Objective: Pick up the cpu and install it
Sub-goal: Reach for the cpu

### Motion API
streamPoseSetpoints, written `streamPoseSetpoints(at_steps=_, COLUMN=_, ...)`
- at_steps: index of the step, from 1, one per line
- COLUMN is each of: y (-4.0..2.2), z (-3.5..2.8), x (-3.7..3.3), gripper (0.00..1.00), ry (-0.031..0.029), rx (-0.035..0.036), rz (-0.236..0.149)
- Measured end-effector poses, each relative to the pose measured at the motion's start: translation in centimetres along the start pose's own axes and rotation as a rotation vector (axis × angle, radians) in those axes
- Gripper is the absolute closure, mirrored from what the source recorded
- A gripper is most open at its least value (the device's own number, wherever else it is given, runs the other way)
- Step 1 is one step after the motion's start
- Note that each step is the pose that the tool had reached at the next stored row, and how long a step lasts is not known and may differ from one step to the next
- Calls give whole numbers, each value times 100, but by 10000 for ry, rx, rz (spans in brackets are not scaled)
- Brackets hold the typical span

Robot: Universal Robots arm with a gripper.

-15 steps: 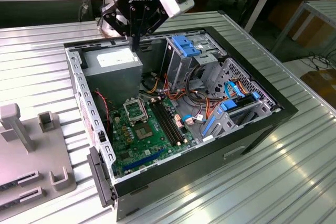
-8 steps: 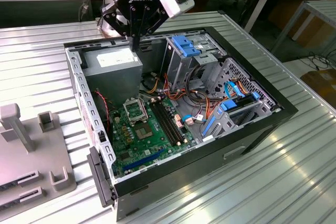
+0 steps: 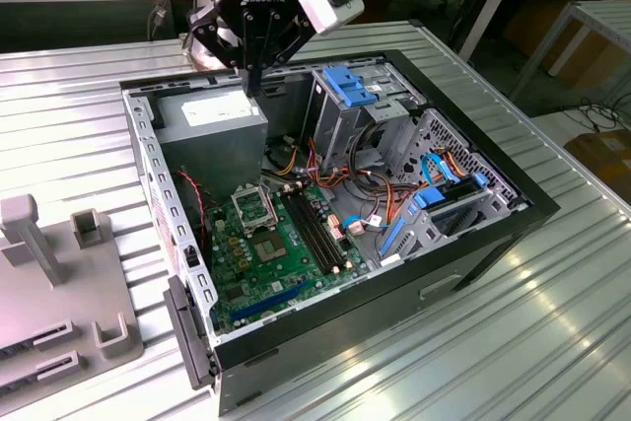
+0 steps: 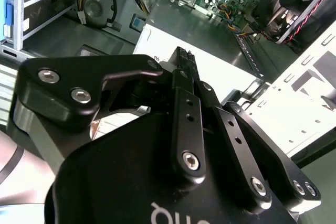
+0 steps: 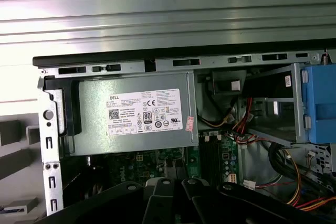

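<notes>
In the exterior view we saw the pincer (image 3: 254, 81) clenched, the power supply (image 3: 212, 125) just below it; the first wrist view added its white label (image 5: 144, 111).

Claw (image 3: 254, 84) body cropped at exterior view's top edge. Motherboard (image 5: 152, 165) largely hidden behind power supply (image 5: 137, 111) in first wrist view. Socket (image 3: 254, 207) contents too small to tell.

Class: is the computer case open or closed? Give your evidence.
Open. The computer case lies with its side panel off, so the motherboard and power supply show from above in the exterior view.
</notes>
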State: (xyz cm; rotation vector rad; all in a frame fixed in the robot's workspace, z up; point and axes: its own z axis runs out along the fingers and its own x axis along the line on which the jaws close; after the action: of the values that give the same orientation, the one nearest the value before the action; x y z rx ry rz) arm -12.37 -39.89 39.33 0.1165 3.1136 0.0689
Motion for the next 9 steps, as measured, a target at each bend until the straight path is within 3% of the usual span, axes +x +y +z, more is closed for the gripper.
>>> streamPoseSetpoints(at_steps=4, y=-4, z=-1, x=55, gripper=89, ry=-1, rx=0, rz=1)
streamPoseSetpoints(at_steps=7, y=-14, z=-5, x=192, gripper=89, ry=0, rx=0, rz=1)
streamPoseSetpoints(at_steps=9, y=-14, z=-5, x=198, gripper=89, ry=-1, rx=-1, rz=1)
